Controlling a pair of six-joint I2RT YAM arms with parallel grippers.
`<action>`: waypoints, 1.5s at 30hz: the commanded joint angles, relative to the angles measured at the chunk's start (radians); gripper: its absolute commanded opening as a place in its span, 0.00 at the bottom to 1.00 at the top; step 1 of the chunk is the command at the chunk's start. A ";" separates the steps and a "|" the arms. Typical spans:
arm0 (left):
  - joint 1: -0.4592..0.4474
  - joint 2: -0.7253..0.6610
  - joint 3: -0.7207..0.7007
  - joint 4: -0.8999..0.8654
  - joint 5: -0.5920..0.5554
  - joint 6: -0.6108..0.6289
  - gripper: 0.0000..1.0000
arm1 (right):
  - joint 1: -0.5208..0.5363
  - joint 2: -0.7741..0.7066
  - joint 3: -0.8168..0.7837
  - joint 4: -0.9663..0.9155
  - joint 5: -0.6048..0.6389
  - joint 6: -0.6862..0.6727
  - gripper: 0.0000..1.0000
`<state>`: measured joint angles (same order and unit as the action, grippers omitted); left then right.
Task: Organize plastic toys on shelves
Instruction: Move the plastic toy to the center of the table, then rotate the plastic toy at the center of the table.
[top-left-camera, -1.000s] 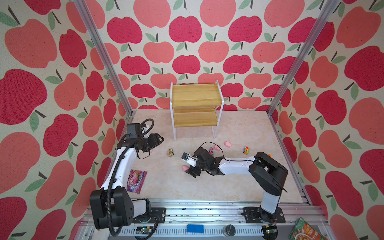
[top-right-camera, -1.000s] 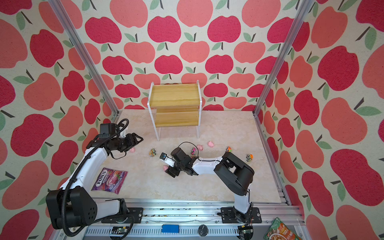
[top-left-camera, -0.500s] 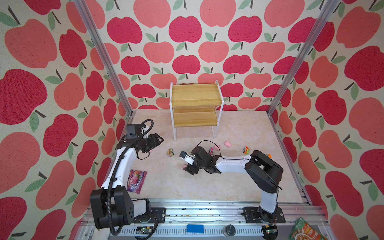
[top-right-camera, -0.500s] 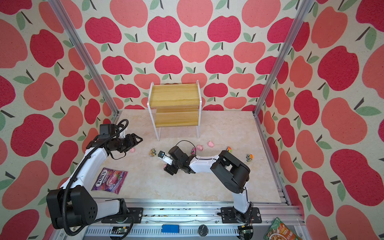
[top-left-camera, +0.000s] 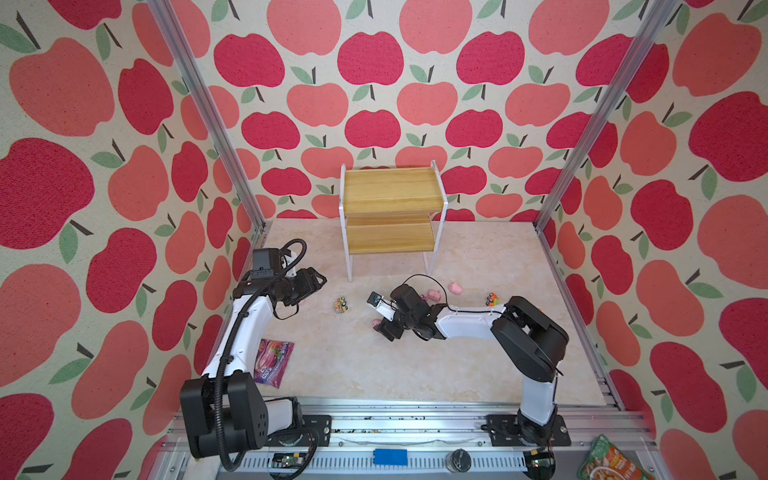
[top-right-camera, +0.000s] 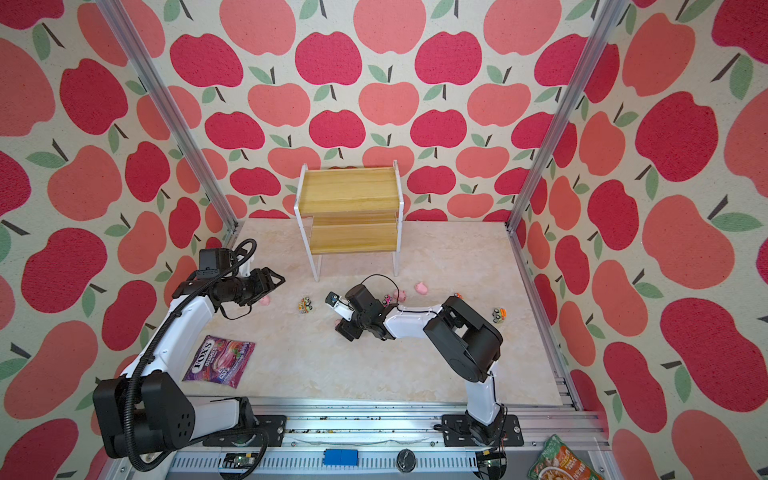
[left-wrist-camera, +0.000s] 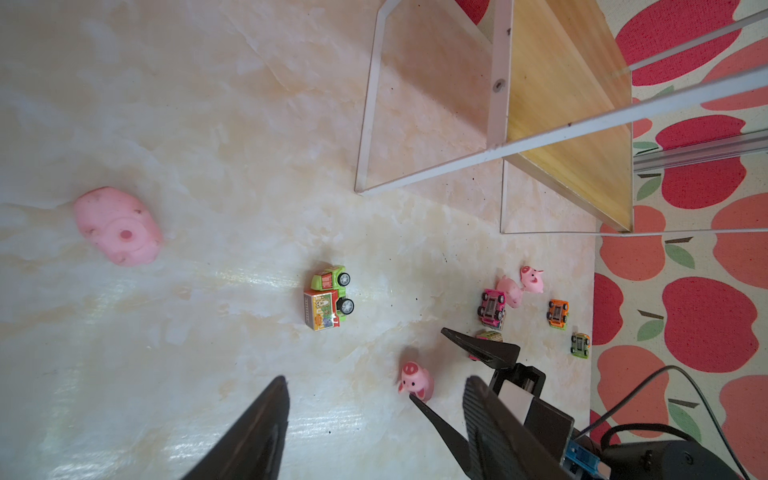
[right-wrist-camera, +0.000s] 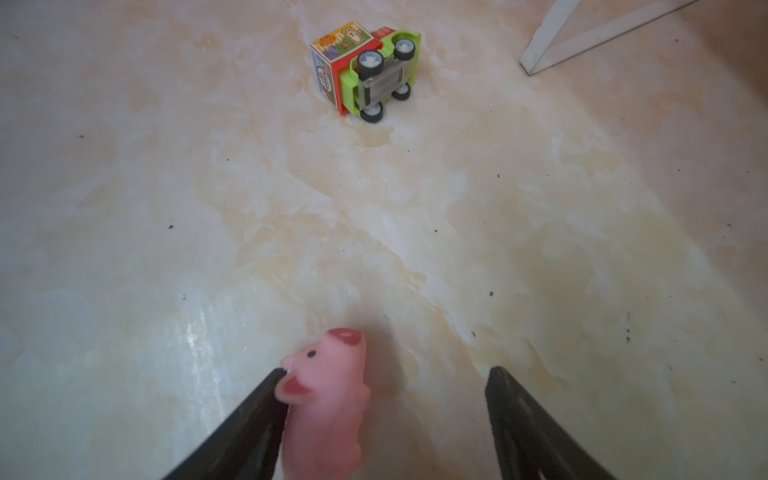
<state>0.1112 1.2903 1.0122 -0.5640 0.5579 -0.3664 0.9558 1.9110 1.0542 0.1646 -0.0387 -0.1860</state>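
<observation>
The shelves stand at the back, both boards bare. My right gripper is open low over the floor, with a pink pig between its fingers. The pig touches one finger and stands apart from the other. My left gripper hangs open and holds nothing, above another pig. An orange-green truck lies on its side between the arms. Two pigs and more trucks lie to the right.
A purple snack packet lies on the floor by the left arm. A green food pouch sits outside the floor at the front right. The shelf's white leg is near the truck. Apple-patterned walls close in three sides.
The right arm has shifted slightly toward the back, its open gripper staying around the pig. The left arm has not moved.
</observation>
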 joint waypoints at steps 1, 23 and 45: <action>0.005 0.007 -0.013 0.021 0.007 0.024 0.69 | -0.019 -0.035 -0.013 0.024 -0.021 0.034 0.78; 0.004 0.000 -0.026 0.023 0.002 0.027 0.69 | -0.093 -0.128 -0.082 0.069 -0.105 0.078 0.78; -0.001 0.003 -0.030 0.021 -0.010 0.044 0.69 | -0.048 -0.040 -0.080 0.023 -0.025 0.012 0.78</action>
<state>0.1108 1.2900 0.9936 -0.5491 0.5571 -0.3447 0.9062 1.8473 0.9501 0.2153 -0.0891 -0.1524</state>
